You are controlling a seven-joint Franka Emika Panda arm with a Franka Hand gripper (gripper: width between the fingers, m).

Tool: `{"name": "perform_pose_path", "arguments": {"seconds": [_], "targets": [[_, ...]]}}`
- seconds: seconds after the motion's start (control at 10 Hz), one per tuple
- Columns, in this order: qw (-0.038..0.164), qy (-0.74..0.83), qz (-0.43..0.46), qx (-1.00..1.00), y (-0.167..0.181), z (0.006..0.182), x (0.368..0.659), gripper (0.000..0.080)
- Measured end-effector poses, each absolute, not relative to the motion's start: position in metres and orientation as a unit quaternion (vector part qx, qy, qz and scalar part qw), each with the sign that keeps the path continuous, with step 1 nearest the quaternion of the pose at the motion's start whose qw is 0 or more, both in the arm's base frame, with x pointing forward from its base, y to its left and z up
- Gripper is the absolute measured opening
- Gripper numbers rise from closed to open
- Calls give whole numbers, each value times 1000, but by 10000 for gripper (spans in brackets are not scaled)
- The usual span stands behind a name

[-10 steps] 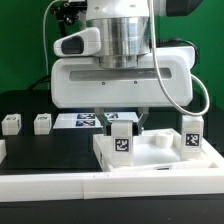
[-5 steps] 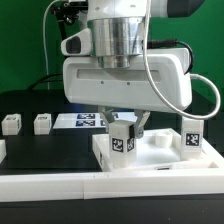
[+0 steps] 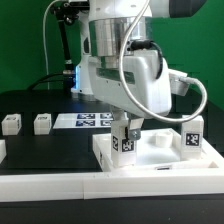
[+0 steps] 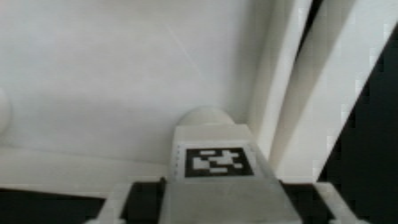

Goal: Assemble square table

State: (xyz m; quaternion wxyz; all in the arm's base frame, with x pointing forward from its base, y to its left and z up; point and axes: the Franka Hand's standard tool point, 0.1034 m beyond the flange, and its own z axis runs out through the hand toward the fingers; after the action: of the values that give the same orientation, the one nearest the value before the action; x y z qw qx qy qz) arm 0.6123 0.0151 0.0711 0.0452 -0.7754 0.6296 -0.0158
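The square table's white slab lies flat at the front of the black worktop; in the wrist view it fills most of the picture. A white tagged leg post stands upright on the slab's near-left corner. My gripper comes straight down on it and is shut on the leg post, with dark fingers on either side. A second leg post stands upright at the slab's corner on the exterior view's right.
Two more short leg posts lie on the worktop at the exterior view's left. The marker board lies to the right of them. A white rail runs along the front edge.
The wrist and hand have turned about the vertical axis over the same spot, and the held leg post's tag has swung well round with them. The slab and other legs have not moved.
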Motion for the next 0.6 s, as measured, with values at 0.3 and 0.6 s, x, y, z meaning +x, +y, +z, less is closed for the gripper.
{"name": "perform_pose_path", "arguments": {"seconds": [0.3,0.6], "targets": [[50,681,-11,-731,16,71,612,373],[46,620,-9,-783,14,70,610,619]]}}
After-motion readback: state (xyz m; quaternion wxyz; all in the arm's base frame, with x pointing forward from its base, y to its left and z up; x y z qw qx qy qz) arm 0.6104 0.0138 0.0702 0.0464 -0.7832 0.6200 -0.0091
